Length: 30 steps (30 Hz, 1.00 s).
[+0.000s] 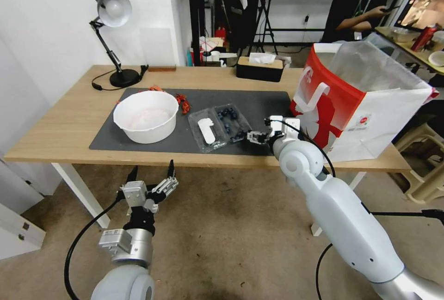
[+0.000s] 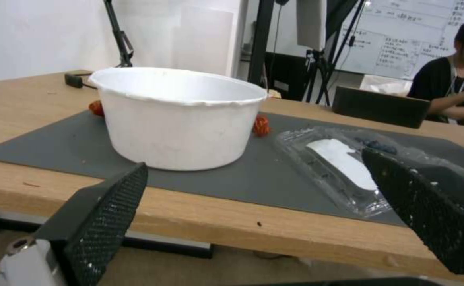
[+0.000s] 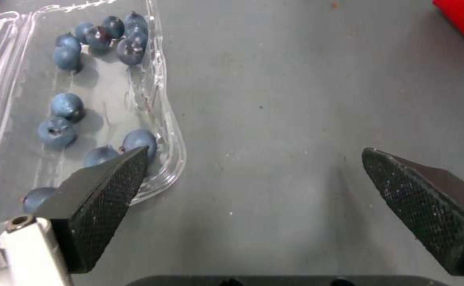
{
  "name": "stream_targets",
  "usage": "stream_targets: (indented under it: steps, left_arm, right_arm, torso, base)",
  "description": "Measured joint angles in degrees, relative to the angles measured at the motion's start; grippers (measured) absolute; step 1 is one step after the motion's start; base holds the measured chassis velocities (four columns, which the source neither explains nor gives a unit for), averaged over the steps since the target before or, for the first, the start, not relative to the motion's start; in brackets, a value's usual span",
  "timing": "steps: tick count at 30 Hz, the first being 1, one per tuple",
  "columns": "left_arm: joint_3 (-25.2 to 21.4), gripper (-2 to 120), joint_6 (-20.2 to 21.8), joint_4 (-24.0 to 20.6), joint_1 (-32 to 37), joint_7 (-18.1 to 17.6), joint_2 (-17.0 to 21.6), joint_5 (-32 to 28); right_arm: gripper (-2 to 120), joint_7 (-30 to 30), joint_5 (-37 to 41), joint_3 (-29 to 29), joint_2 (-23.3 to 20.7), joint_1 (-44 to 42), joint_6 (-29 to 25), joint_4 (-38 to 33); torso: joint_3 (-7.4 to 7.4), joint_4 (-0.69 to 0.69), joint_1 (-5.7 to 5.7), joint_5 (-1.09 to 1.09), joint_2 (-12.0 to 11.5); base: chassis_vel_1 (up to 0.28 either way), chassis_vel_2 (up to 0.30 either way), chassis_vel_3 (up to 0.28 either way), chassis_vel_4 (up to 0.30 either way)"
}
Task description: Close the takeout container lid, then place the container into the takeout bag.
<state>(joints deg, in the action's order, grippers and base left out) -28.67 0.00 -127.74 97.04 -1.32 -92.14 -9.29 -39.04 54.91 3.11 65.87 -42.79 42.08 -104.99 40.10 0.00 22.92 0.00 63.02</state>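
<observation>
The takeout container point(image 1: 231, 122) lies open on the gray mat point(image 1: 259, 106), its blueberries point(image 3: 65, 107) showing. Its lid point(image 1: 206, 130) lies flat beside it, next to the white bowl point(image 1: 146, 116). The right tool point(image 1: 252, 137) hangs just beside the box with its fingers point(image 3: 104, 198) spread wide, holding nothing. The takeout bag point(image 1: 360, 101) stands near on the surface point(image 1: 60, 124). The left tool point(image 1: 152, 170) waits below the edge, also spread wide.

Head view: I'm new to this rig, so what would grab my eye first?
Probably the big red-and-white takeout bag standing open at the table's right end. Next, the clear takeout container lying open on the grey mat, blueberries in one half, with the open right gripper beside it. The white bowl sits to its left.
</observation>
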Motion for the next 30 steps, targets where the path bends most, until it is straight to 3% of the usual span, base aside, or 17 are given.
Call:
stream_targets:
  steps: [30]
  left_arm:
    - [0.0,100,-0.6,0.1,0.2,-0.3,0.0,0.0]
  right_arm:
    - [100,-1.0,1.7,0.6,-0.1,-2.5,0.0,-2.6]
  torso:
    - [0.00,0.00,0.00,0.00,0.0]
  base:
    - [0.000,0.000,0.000,0.000]
